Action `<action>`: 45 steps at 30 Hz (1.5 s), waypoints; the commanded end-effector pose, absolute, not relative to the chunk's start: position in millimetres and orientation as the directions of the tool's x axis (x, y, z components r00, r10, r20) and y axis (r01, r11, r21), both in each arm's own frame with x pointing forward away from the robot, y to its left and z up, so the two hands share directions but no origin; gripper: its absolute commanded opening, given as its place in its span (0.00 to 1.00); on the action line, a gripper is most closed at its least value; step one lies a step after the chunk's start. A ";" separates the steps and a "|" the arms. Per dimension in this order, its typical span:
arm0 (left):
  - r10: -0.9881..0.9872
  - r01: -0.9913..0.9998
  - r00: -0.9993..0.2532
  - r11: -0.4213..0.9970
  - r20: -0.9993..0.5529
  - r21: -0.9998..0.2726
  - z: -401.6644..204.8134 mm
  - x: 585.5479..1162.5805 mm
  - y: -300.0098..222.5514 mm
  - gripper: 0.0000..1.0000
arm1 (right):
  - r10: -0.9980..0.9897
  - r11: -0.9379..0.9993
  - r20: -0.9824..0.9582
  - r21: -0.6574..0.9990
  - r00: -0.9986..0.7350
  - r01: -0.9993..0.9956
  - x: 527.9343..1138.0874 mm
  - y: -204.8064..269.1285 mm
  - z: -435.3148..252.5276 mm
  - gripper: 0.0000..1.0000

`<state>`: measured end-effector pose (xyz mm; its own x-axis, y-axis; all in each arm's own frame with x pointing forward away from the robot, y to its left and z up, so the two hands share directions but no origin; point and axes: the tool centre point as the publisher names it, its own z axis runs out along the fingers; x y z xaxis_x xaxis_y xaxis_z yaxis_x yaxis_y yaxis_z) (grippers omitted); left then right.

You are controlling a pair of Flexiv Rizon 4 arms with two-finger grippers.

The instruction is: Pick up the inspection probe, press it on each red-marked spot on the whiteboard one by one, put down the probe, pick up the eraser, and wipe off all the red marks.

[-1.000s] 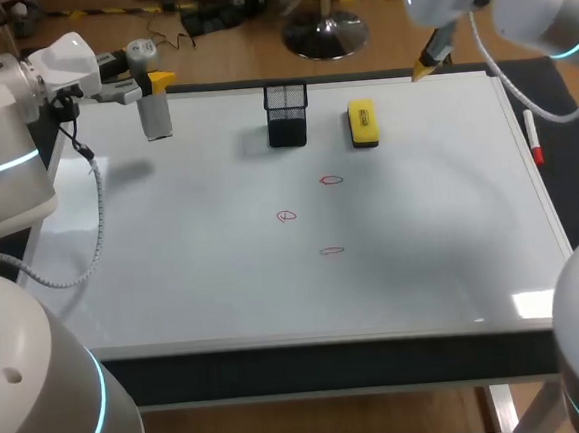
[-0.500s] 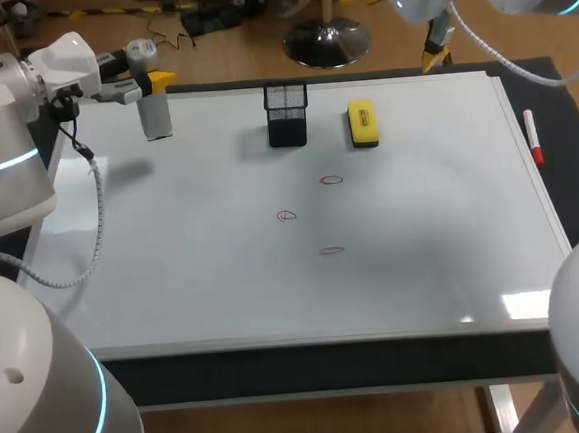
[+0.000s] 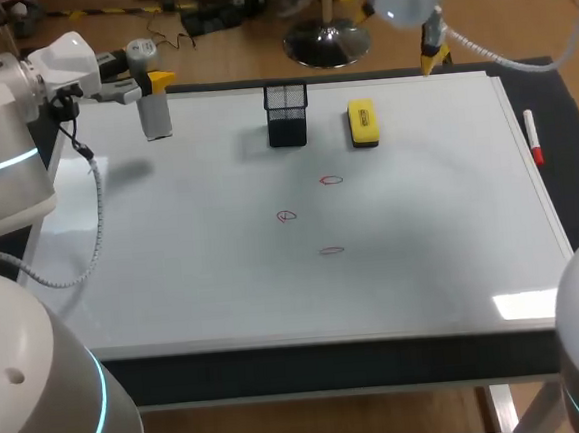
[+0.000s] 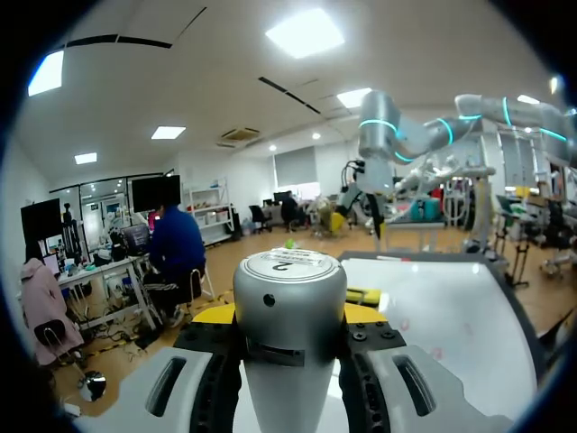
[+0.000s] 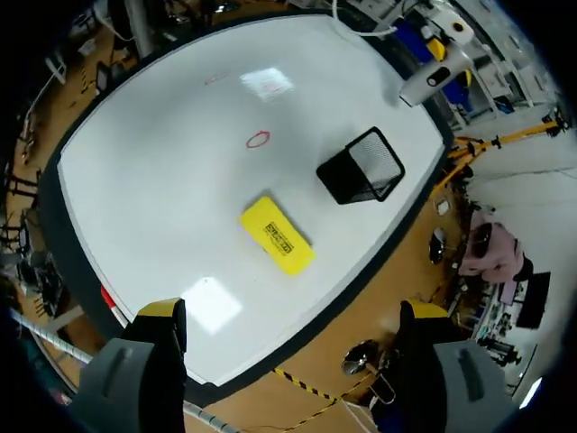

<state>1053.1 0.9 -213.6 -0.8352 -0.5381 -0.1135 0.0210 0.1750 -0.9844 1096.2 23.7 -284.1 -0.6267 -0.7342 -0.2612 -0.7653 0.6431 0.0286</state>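
Left pincer (image 3: 156, 83): I see it clamped on the probe (image 3: 154, 115), at the whiteboard's (image 3: 214, 273) far left corner.
Red marks (image 3: 286, 216): three, mid-board.
Eraser (image 3: 362, 122): flat, beside the mesh cup (image 3: 286, 113).
Right pincer (image 5: 292, 314): fingers spread, empty, over the board's far edge.

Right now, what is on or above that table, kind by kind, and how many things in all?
Whiteboard: 1
Red marks: 3
Eraser: 1
Mesh cup: 1
Probe: 1
Marker pen: 1
Total: 8
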 end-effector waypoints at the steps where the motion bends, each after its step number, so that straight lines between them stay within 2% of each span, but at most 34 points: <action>1: -0.540 0.023 -0.834 0.174 -0.115 -0.985 -213.2 1052.9 0.4 0.00 | -0.848 0.519 -0.114 0.023 -0.518 -0.855 1099.4 23.8 -301.8 1.00; 11: -0.540 0.023 -0.834 0.174 -0.115 -0.985 -213.2 1052.9 0.4 0.00 | -0.976 0.202 -0.076 0.004 -0.202 -0.979 1081.0 35.7 -340.6 1.00; 25: -0.540 0.023 -0.834 0.174 -0.115 -0.985 -213.2 1052.9 0.4 0.00 | -0.993 -0.045 -0.104 -0.033 0.048 -0.998 1076.6 50.4 -385.5 1.00; 34: -0.540 0.023 -0.834 0.174 -0.115 -0.985 -213.2 1052.9 0.4 0.00 | -0.992 -0.120 -0.033 -0.019 0.121 -0.993 1076.9 57.6 -400.3 1.00; 45: -0.540 0.023 -0.834 0.174 -0.115 -0.985 -213.2 1052.9 0.4 0.00 | -0.998 -0.063 0.013 0.014 0.063 -0.998 1085.6 57.8 -417.3 1.00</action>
